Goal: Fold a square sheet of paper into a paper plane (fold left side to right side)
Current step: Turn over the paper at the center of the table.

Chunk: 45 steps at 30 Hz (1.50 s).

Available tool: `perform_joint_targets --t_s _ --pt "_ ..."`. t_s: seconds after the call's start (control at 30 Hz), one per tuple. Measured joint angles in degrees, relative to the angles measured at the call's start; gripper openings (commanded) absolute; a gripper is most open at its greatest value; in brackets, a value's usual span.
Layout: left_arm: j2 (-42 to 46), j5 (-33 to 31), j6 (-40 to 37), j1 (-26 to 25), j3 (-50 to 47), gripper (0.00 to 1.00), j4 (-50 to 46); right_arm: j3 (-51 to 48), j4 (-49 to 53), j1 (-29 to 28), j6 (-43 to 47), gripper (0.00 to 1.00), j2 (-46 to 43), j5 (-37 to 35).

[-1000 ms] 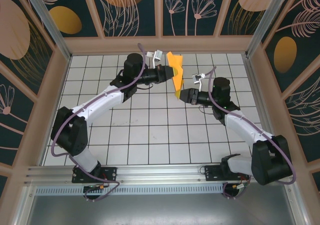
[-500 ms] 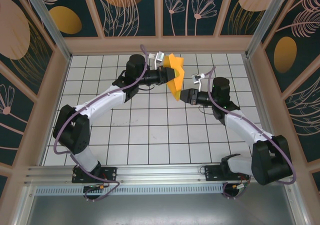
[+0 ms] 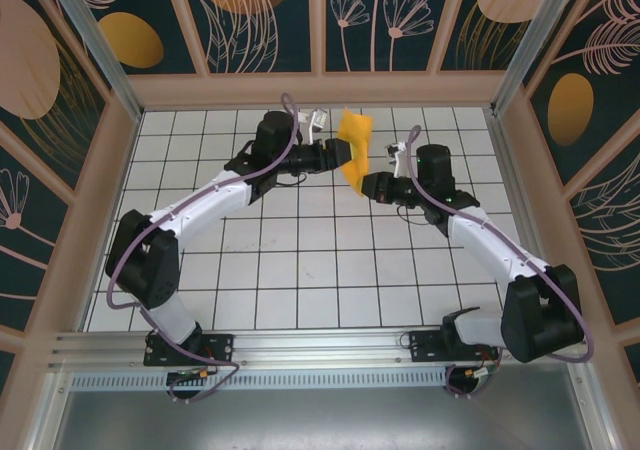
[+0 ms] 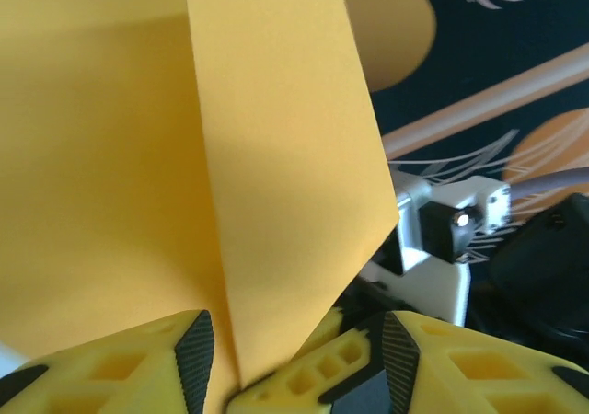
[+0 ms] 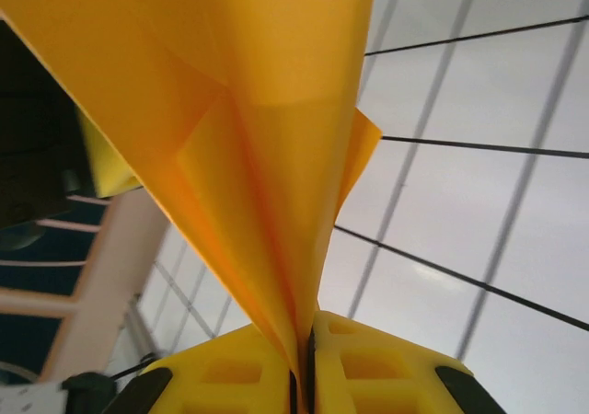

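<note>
The paper plane (image 3: 353, 130) hung in the air above the far part of the white grid table (image 3: 300, 260). The right gripper (image 5: 304, 345) pinched its fold tight. The left gripper (image 4: 296, 340) had its jaws apart around it.

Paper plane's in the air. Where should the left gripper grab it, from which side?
The centre crease of the paper plane, away from the end the right gripper pinches. Come from the left gripper's side, jaws astride the crease: folded layers look stiffest there, flaps flimsy.
</note>
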<state>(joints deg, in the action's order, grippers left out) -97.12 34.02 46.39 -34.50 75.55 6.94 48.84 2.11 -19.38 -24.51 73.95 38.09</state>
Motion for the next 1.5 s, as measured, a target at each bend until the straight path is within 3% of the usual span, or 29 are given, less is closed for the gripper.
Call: perform_joint_targets --t_s 0.17,0.4,0.63,0.8,1.07,1.3,1.5 --pt "5.03 -9.86 -5.18 0.00 -0.15 0.58 -8.70 4.79 10.93 -1.57 3.67 0.13 1.36 -11.96" --pt "20.76 -28.35 -9.60 0.00 -7.72 0.56 -13.70 15.08 27.21 -9.09 7.91 0.12 5.95 -38.03" --pt "31.80 -44.52 -10.40 0.00 -16.41 0.54 -17.09 24.59 42.42 -19.98 8.09 0.11 19.02 -63.89" --pt "36.87 -51.19 -10.47 0.00 -18.45 0.54 -17.68 27.06 50.47 -25.73 7.43 0.11 29.22 -76.08" --pt "38.18 -54.07 -11.30 0.00 -18.60 0.54 -17.66 27.10 54.07 -31.12 6.91 0.15 39.43 -83.34" --pt "37.00 -53.92 -11.72 0.00 -18.62 0.55 -17.62 27.15 53.83 -34.67 6.03 0.47 43.10 -83.30" --pt "36.70 -52.92 -11.67 0.00 -18.62 0.59 -17.49 25.81 49.96 -36.52 7.87 0.64 39.23 -73.48"
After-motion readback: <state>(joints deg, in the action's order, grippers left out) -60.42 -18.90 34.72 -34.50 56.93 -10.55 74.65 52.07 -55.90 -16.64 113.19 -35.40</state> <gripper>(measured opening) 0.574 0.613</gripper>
